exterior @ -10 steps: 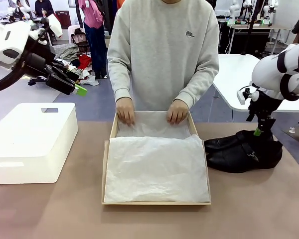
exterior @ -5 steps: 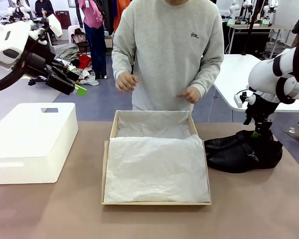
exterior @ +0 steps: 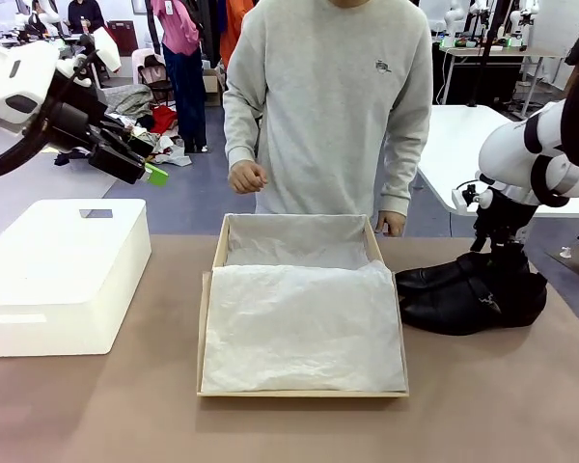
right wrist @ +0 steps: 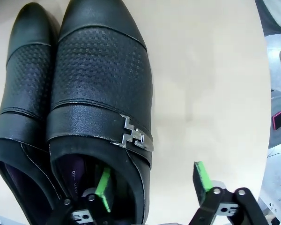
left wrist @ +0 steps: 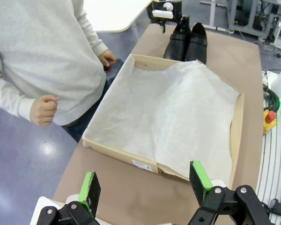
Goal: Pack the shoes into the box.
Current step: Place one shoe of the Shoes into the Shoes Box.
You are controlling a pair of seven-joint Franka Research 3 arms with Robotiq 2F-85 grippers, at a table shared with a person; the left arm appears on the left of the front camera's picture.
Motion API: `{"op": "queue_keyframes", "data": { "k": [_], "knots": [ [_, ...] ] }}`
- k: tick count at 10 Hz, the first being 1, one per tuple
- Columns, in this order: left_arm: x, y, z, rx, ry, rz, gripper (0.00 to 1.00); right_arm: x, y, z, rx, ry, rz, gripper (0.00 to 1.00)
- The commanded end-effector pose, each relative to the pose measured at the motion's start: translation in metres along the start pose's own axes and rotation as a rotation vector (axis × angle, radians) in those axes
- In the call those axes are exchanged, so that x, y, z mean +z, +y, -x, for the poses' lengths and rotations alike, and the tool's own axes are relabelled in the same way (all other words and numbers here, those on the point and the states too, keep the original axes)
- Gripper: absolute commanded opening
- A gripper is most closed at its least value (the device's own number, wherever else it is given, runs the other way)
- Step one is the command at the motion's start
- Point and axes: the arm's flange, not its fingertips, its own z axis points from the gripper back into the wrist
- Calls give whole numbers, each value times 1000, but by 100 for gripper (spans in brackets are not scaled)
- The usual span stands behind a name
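The shoes [right wrist: 103,84] lie paired, glossy black, pointed; right tool [right wrist: 152,176] apart astride one's side, left tool [left wrist: 143,176] apart

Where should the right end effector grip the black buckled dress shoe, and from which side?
On the black glossy leather shoe, grip the side wall behind the buckle, from above: it stands upright, mouth upward, so one finger of the right end effector fits inside, one outside.
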Motion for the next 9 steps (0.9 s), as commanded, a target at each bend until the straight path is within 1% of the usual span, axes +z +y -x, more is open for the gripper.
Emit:
{"op": "queue_keyframes", "data": {
  "k": [1, 4, 5, 9],
  "knots": [
    [0, 3, 1, -12, -19, 14, 100, 5, -10, -4, -35, -7, -15, 55],
    [0, 3, 1, -12, -19, 14, 100, 4, -11, -4, -40, -9, -31, 2],
    [0, 3, 1, -12, -19, 14, 100, 3, -11, -4, -40, -12, -38, 0],
    [0, 3, 1, -12, -19, 14, 100, 7, -13, -1, -31, -32, -45, 0]
  ]
}}
